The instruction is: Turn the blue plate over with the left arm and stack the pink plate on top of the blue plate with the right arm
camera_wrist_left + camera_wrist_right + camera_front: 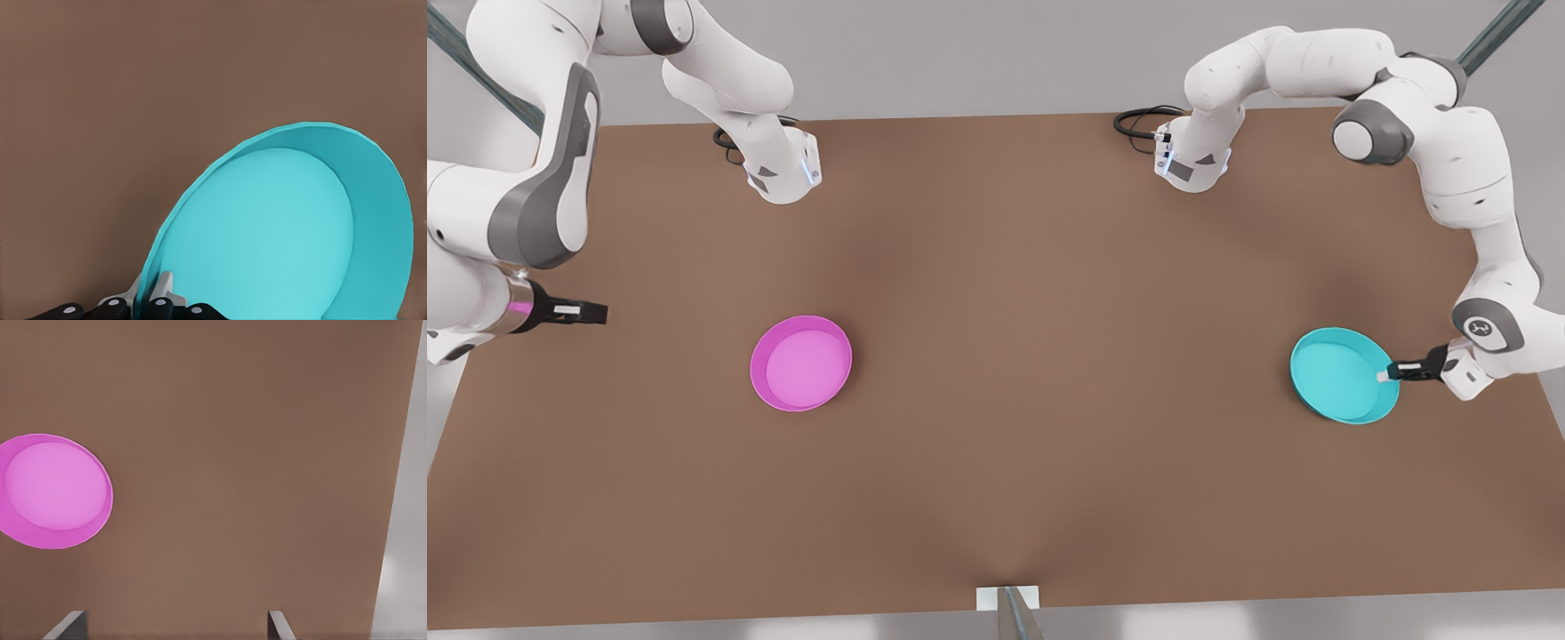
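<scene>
Blue plate (1343, 373) sitting open side up at about 3 o'clock on the brown table (1049, 489) in the front view, close to that edge. Left gripper (1387, 374) right at the plate's 3 o'clock rim, fingers pinched nearly together with just the thin wall between them. Same story up close from the left wrist camera: plate (280, 240) with one pale pad inside the rim and one outside, left gripper (148, 293) clamped on the wall, fingertips (162, 287) touching plastic. Left arm (1449, 142) reaching in from the 1 o'clock corner and bending down toward the plate. Hard to say from these views whether the plate is flat on the table or tipped at all.

Pink plate (801, 363) over around 9 o'clock from table centre, open side up, lighter pink inside, nothing touching it. Well apart from the blue one, most of the table between them.

Right gripper (585, 312) at the front view's far 9 o'clock edge, pointing in toward the table, apart from the pink plate, holding nothing. From the right wrist camera, two grey fingertips (67, 625) spread wide apart, so jaws fully open, with pink plate (55, 491) farther out on bare table. Right arm (534, 178) just waiting there.

Black cable loops (1143, 123) lying by both arm bases at the table's 12 o'clock edge.
</scene>
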You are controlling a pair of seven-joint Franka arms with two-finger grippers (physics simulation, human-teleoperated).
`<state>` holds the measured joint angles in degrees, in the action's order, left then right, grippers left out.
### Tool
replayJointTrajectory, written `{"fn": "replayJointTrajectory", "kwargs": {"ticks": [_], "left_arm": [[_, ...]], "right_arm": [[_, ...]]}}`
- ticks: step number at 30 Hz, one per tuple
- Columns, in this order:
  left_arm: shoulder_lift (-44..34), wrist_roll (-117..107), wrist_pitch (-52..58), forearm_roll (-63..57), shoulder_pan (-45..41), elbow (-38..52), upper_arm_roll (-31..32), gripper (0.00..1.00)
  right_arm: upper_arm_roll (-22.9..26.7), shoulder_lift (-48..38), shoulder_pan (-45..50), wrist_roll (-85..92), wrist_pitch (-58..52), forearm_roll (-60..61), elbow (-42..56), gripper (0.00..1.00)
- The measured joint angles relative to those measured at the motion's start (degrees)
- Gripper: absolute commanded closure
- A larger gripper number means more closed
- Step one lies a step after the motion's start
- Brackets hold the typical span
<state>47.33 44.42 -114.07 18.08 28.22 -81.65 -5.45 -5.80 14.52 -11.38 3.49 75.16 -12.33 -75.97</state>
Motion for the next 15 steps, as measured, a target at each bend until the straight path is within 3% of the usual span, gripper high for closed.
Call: {"fn": "replayJointTrajectory", "kwargs": {"ticks": [4,8,12,13,15], "left_arm": [[-4.65,-1.78,1.14,-1.05,-4.28,1.51,-0.34,0.79],[-12.8,-6.27,4.39,-6.86,-13.98,5.01,-0.74,0.79],[-21.99,-14.54,9.17,-18.95,-33.14,9.19,-0.62,0.79],[-22.08,-17.12,10.3,-23.49,-40.17,10.88,-2.84,0.79],[-19.21,-22.28,12.02,-30.42,-57.31,12.5,-15.29,0.79]], "right_arm": [[0.01,0.08,-0.06,0.11,0.05,0.0,0.01,0.0],[0.08,0.22,-0.76,0.22,0.09,0.01,0.01,0.0],[0.09,0.23,-0.75,0.3,0.14,0.0,0.01,0.0],[0.08,0.27,-0.75,0.32,0.15,0.0,0.01,0.0],[0.09,0.35,-0.75,0.36,0.16,0.0,0.03,0.0]]}}
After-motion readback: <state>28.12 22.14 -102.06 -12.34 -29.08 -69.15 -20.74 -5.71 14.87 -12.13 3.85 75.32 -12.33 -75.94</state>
